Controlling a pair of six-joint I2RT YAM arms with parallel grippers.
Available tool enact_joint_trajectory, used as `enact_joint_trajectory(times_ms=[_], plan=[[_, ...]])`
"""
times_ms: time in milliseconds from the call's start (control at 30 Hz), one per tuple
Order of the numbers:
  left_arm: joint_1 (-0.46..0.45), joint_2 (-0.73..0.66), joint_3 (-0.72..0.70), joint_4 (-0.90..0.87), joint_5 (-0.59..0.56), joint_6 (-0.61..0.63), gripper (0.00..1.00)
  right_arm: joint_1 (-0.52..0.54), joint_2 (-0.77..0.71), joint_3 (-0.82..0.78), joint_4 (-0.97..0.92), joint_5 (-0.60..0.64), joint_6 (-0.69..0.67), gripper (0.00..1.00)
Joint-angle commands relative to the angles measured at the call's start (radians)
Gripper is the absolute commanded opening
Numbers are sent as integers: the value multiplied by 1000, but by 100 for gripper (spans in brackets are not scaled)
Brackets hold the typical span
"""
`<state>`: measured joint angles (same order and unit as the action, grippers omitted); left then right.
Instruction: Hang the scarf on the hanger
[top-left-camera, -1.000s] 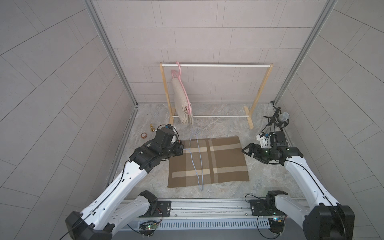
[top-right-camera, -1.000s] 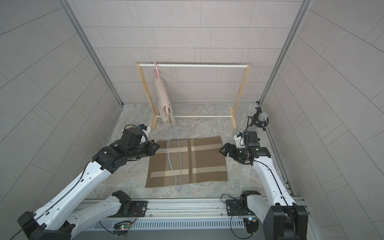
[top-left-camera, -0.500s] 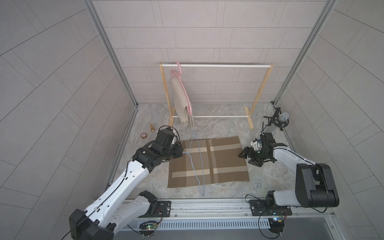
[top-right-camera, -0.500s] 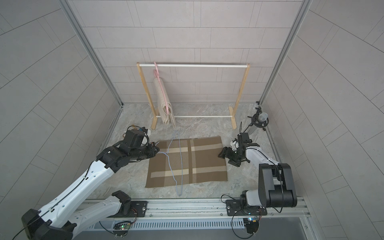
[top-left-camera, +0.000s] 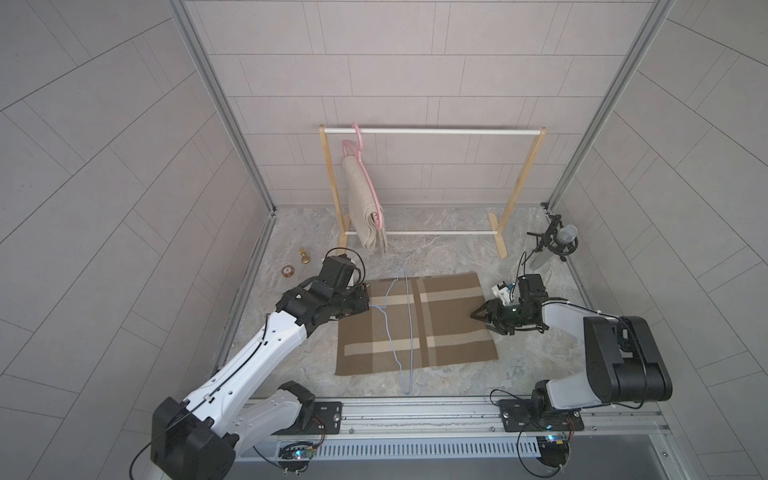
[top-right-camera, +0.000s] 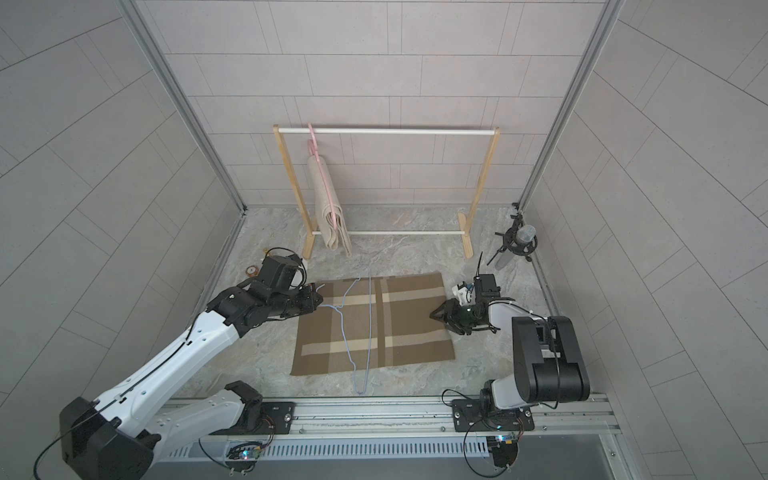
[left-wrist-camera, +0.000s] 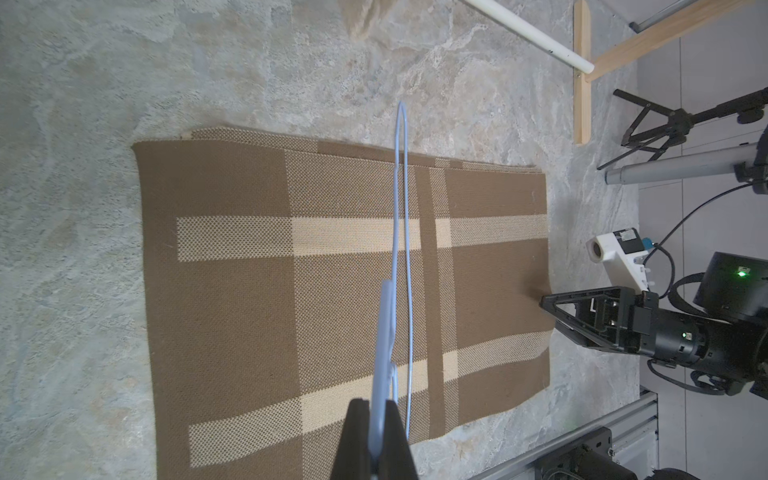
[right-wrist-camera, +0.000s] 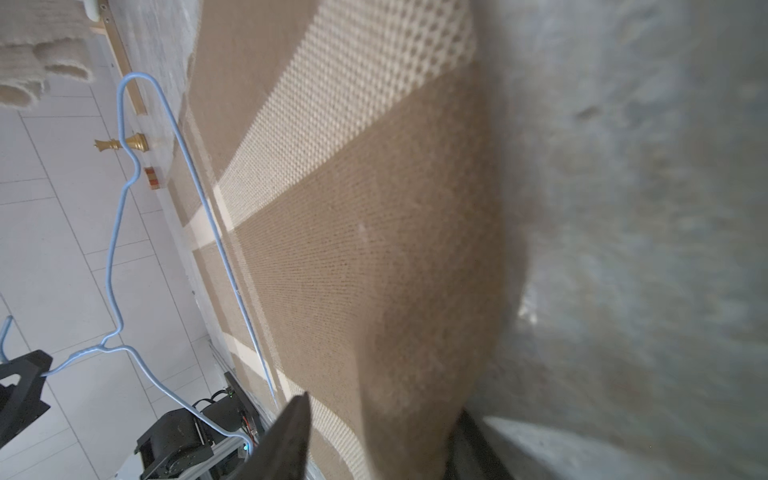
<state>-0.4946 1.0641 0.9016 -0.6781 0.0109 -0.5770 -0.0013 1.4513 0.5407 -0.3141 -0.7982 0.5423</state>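
Right gripper (top-left-camera: 476, 316) lowered onto scarf (top-left-camera: 440, 328) right edge, jaws half-open astride it, left gripper (top-left-camera: 367, 301) clamping hanger (top-left-camera: 409, 332) hook

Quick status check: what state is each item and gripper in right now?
scarf: flat on table, unhung.
blue hanger: held by hook, over scarf.
left gripper: shut on blue hanger.
right gripper: open, straddling scarf edge.
pink hanger: on rack, carrying beige cloth.

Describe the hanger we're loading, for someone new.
In front of the wooden rack, a brown plaid scarf lies flat on the floor. The blue hanger is held over it by the left gripper: thin wire, bare, unlike the pink hanger on the rack.
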Motion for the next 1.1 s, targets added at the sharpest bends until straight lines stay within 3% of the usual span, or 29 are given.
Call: enact_joint_trajectory(times_ms=[0,167,333,433,667,833,1067], plan=[[5,9,-35,-9,-19,12,0,40,-28,3,97,-79,54,30],[5,9,-55,12,-28,-3,0,158,-127,11,209,-109,188,0],[5,17,-61,24,-17,-13,0,349,-215,12,356,-57,398,0],[5,16,-64,32,-15,-25,0,488,-217,17,457,39,538,0],[5,14,-71,48,-1,-44,0,710,-41,49,653,222,733,0],[5,1,-63,46,21,-47,0,800,131,115,727,300,798,0],[4,-40,-44,39,68,-58,0,843,305,228,761,326,806,0]])
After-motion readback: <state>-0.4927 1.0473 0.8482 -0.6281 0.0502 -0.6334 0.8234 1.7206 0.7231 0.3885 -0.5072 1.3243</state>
